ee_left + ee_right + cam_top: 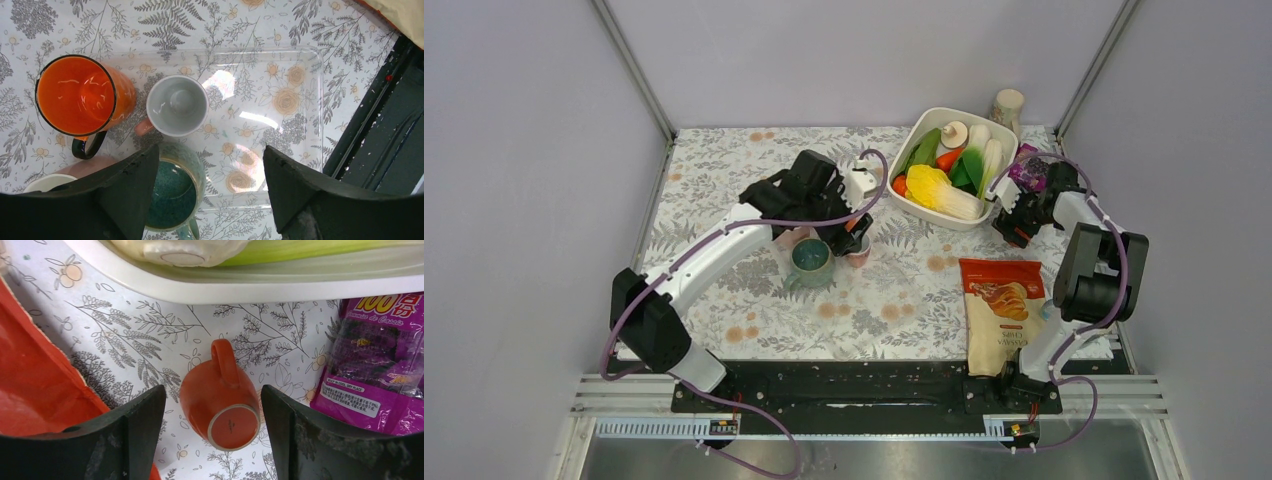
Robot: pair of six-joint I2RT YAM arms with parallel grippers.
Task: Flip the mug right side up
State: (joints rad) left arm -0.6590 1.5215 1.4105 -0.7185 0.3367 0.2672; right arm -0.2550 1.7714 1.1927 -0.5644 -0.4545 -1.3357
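Right gripper [212, 390] first: its fingers are spread, one on each side of the mug [220, 407], and not pinching it. There's a visible strip of cloth between the mug and the finger on the wrist view's left. On the other side the finger is just beside the mug's wall, and I can't tell if it actually touches.

The mug is small and orange-red. Its unglazed base ring points up at the wrist camera and its handle points away toward the dish [280, 287]. So it's bottom-up, but from this angle I can't say whether it sits flat on its rim or leans. It's on the floral cloth [125, 330], in the gap between the white dish, a purple packet [372, 365] on one side and the red bag [35, 380] on the other. It touches none of them. In the top view the gripper mostly hides it, down by the dish's near right corner.

The left gripper [210, 150] is well apart from all that, over at centre-left. Its fingers are also spread wide with nothing in them, hanging above a clear tray [295, 75]. Below it there's a white cup [177, 105] upright on the tray and a teal cup [175, 192] right under the left finger. An orange cup [80, 95] with a black handle is at the tray's end, all three mouth-up. A bit of another pale rim shows in the corner, too cut off to make out.
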